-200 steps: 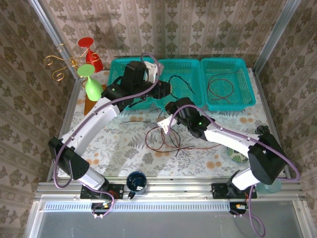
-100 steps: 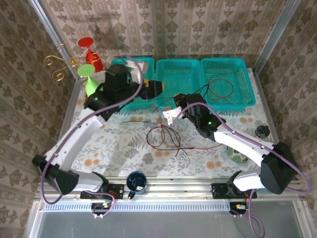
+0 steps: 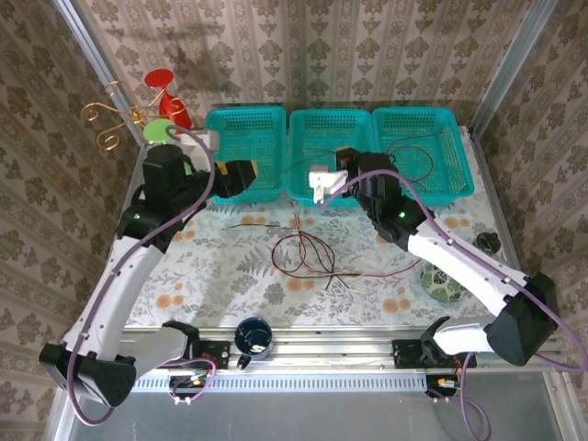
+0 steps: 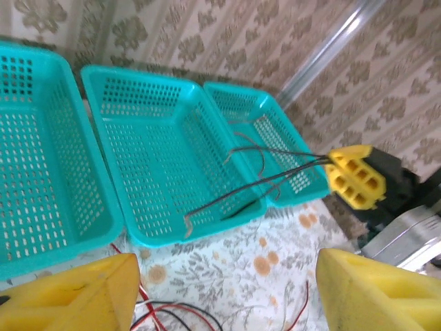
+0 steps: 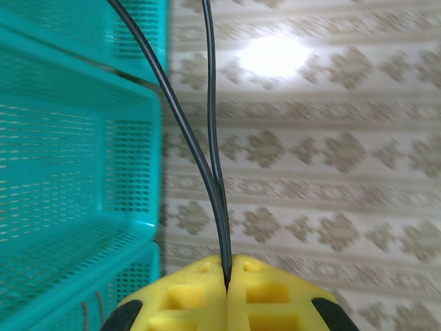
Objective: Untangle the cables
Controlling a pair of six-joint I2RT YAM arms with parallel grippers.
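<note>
A tangle of red, black and pale cables lies on the flowered tablecloth in front of the baskets. My right gripper is raised over the middle teal basket and is shut on a black cable. Both strands of that cable run out between its yellow fingertips. In the left wrist view the black cable hangs from the right gripper across the middle basket's front rim. My left gripper hovers by the left basket, open and holding nothing. Part of the tangle shows below its fingers.
The right basket holds a dark red cable. Green and red cone glasses and a gold wire stand are at the back left. A dark blue cup stands at the front edge, a patterned bowl at the right.
My left gripper opened and drew back leftward from the middle basket. My right gripper lifted the black cable up and back over the middle basket.
</note>
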